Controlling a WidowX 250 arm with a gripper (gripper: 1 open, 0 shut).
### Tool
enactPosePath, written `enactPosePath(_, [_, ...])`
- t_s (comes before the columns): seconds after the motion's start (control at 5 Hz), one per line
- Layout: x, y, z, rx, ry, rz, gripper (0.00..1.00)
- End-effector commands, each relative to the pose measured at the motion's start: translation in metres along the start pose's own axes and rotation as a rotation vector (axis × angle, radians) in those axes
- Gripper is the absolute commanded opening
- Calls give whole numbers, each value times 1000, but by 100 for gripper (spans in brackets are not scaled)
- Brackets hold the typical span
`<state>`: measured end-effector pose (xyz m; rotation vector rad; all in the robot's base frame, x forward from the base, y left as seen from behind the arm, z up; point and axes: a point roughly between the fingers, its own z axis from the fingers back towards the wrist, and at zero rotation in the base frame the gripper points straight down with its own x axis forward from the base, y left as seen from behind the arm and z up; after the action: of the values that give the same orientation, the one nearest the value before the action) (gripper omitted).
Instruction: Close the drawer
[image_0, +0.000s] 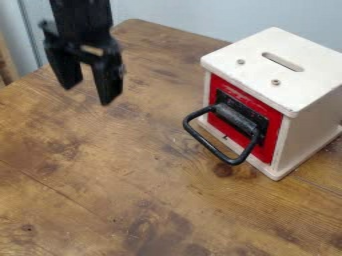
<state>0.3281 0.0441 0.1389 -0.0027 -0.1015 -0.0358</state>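
A small white box (283, 70) with a slot in its top stands at the right of the wooden table. Its red-fronted drawer (251, 122) faces left and front, with a black panel and a large black loop handle (217, 137) hanging out toward the table. How far the drawer sticks out I cannot tell. My gripper (84, 88) hangs above the table at the upper left, well away from the handle. It points down, its two black fingers (108, 85) stand apart, and nothing is between them.
The wooden table (120, 190) stretches across the front and left. Its far edge runs behind the gripper and its left edge lies at the upper left. A pale wall lies beyond the box.
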Motion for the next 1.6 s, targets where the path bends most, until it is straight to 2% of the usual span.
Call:
enactPosePath(0.0, [1, -9, 8, -5, -40, -95, 100])
enactPosePath(0.2, [8, -11, 13, -2, -39, -68, 100])
enactPosePath(0.4, [15, -11, 19, 9, -55, -53, 100])
enactPosePath(0.6, [8, -1, 24, -7, -48, -155, 100])
enactPosePath(0.8, [3, 7, 24, -9, -62, -222, 100])
enactPosePath(1.0, [-3, 5, 24, -12, -66, -276, 100])
enactPosePath(1.2, [-13, 4, 34, -2, -66, -223, 100])
enactPosePath(1.4, [-24, 5, 47, -4, -49, -179, 100])
